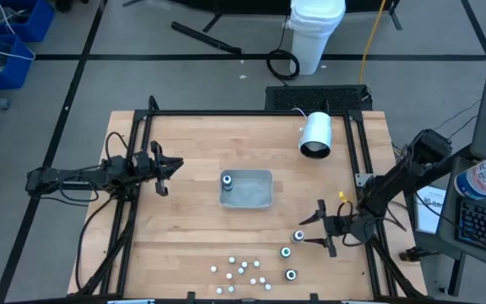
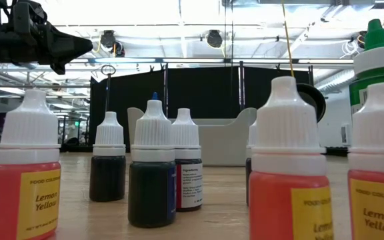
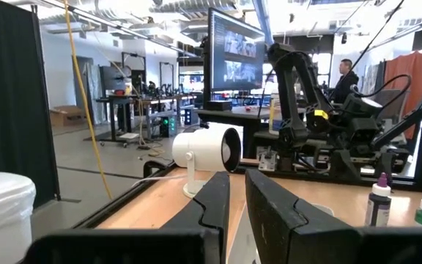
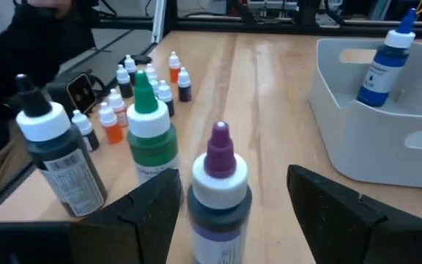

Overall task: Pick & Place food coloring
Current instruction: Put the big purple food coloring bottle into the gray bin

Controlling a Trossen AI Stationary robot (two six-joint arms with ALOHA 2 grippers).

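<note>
One bottle: purple-topped food coloring [image 4: 218, 183], upright on worktop [image 1: 184, 228], just ahead of the fingers.
Right end effector [image 1: 321, 228]: fingers apart, just short of it.
Left end effector [image 1: 165, 171]: fingers together, well apart.

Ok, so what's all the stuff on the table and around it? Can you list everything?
small bottles: about ten, white caps, clustered at the table's front edge
bigger bottles: three, with purple, green and black tops, by the right gripper
blue bottle: one, blue, standing in the tray
tray: one, grey, middle of the table
white cylinder: one, white, far side of the table
bucket: one, white, on the floor beyond the table
people: two, dark clothes, one in the room behind, one by the table's front edge
left gripper: dark, over the table's left side, away from the bottles
right gripper: dark, jaws open just short of the purple-topped bottle, not touching it
</note>
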